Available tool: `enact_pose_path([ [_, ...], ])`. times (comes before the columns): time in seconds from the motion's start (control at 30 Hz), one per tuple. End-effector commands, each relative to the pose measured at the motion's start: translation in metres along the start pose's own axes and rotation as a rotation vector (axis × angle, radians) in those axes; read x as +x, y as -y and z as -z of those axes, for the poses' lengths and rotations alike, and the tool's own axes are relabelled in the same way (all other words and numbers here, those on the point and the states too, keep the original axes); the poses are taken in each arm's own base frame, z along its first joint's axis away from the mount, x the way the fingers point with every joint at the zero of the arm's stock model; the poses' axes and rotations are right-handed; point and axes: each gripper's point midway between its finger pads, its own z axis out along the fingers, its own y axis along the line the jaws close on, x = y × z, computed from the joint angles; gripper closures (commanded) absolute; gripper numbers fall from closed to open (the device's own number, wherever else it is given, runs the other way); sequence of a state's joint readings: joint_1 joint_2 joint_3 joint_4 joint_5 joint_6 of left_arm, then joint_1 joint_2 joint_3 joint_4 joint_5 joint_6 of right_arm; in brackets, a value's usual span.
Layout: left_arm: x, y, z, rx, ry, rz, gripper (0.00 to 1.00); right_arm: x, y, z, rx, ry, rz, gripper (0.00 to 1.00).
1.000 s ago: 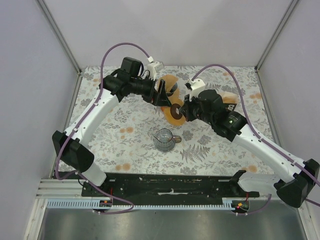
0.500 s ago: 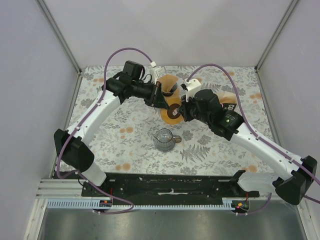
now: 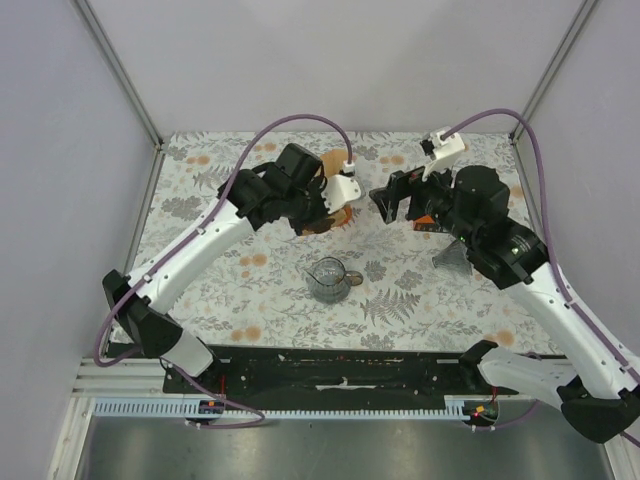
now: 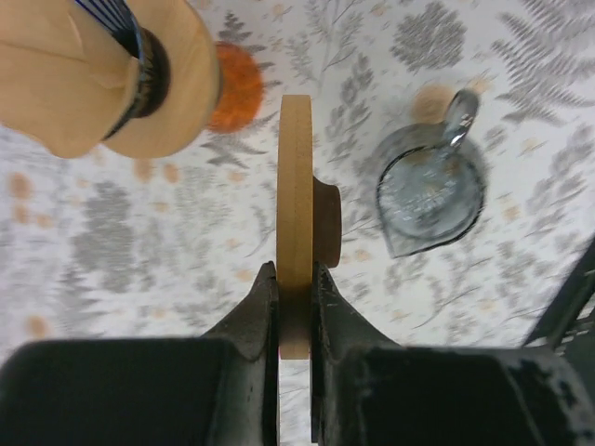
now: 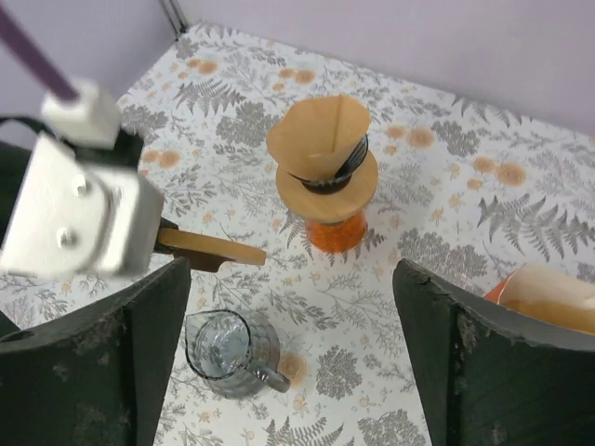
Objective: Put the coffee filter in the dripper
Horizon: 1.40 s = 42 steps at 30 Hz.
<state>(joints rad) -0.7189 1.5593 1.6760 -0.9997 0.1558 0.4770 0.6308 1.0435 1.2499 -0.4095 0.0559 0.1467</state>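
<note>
The coffee filter [image 5: 321, 137] opens upward (left gripper [image 4: 296, 271] pinches wooden disc [image 4: 296, 167], right gripper [image 5: 293, 274] spread).

The right pincer [image 5: 293, 297] is spread wide above the table [image 5: 446, 195]. Straight ahead, framed between its fingers, stands the dripper [image 5: 325, 177], with bare table on all sides of it. Nearer, below the gap, sits a glass pitcher [image 5: 228, 351]. On its left side, the left pincer [image 4: 296, 279], clamped on a wooden disc [image 4: 296, 186], blocks the way. The disc points toward the dripper and stops short of it. A tan object [image 5: 548, 293] lies beside its right finger, partly hidden.
</note>
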Motion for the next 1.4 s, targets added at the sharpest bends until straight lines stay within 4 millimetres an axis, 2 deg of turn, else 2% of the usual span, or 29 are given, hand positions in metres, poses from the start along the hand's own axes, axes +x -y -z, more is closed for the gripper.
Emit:
enact_pose_path([
  [0.0, -0.016, -0.027, 0.053, -0.272, -0.080, -0.443, 0.98, -0.017, -0.016, 0.007, -0.095, -0.011, -0.017, 0.02],
  [0.1, -0.026, -0.019, 0.066, -0.343, -0.087, -0.616, 0.98, -0.017, -0.018, 0.003, -0.108, -0.073, -0.025, 0.02],
  [0.23, -0.042, 0.003, 0.077, -0.491, -0.039, -0.915, 0.98, -0.018, -0.030, 0.002, -0.186, -0.106, -0.040, 0.02],
  [0.33, -0.040, 0.023, 0.086, -0.642, 0.032, -1.201, 0.98, -0.018, -0.036, 0.001, -0.215, -0.119, -0.046, 0.02],
  [0.4, -0.030, 0.033, 0.081, -0.740, 0.055, -1.383, 0.98, -0.014, -0.040, -0.001, -0.236, -0.134, -0.057, 0.02],
  [0.43, -0.032, 0.037, 0.087, -0.791, 0.089, -1.450, 0.98, -0.011, -0.044, -0.002, -0.258, -0.146, -0.062, 0.02],
  [0.47, -0.026, 0.044, 0.080, -0.814, 0.096, -1.538, 0.98, -0.006, -0.048, -0.004, -0.278, -0.168, -0.069, 0.02],
  [0.57, -0.023, 0.058, 0.082, -0.897, 0.175, -1.641, 0.98, 0.013, -0.063, -0.014, -0.315, -0.229, -0.061, 0.02],
  [0.7, -0.017, 0.067, 0.082, -0.974, 0.212, -1.707, 0.98, 0.043, -0.079, -0.034, -0.335, -0.321, -0.047, 0.02],
  [0.83, -0.012, 0.075, 0.079, -0.995, 0.234, -1.763, 0.98, 0.054, -0.088, -0.049, -0.345, -0.357, -0.024, 0.09],
  [0.93, -0.011, 0.074, 0.079, -0.993, 0.234, -1.752, 0.98, 0.065, -0.087, -0.056, -0.333, -0.384, -0.012, 0.13],
  [1.03, -0.011, 0.072, 0.081, -0.993, 0.236, -1.733, 0.98, 0.078, -0.088, -0.062, -0.333, -0.420, -0.010, 0.25],
  [1.17, -0.012, 0.073, 0.080, -0.989, 0.248, -1.728, 0.98, 0.085, -0.091, -0.070, -0.336, -0.438, -0.011, 0.37],
  [1.2, -0.013, 0.074, 0.080, -0.988, 0.256, -1.725, 0.98, 0.086, -0.092, -0.072, -0.338, -0.439, -0.010, 0.42],
  [1.3, -0.014, 0.074, 0.081, -0.991, 0.255, -1.721, 0.98, 0.089, -0.093, -0.074, -0.340, -0.443, -0.014, 0.65],
  [1.37, -0.013, 0.073, 0.081, -0.990, 0.253, -1.713, 0.98, 0.091, -0.092, -0.075, -0.334, -0.449, -0.013, 0.87],
])
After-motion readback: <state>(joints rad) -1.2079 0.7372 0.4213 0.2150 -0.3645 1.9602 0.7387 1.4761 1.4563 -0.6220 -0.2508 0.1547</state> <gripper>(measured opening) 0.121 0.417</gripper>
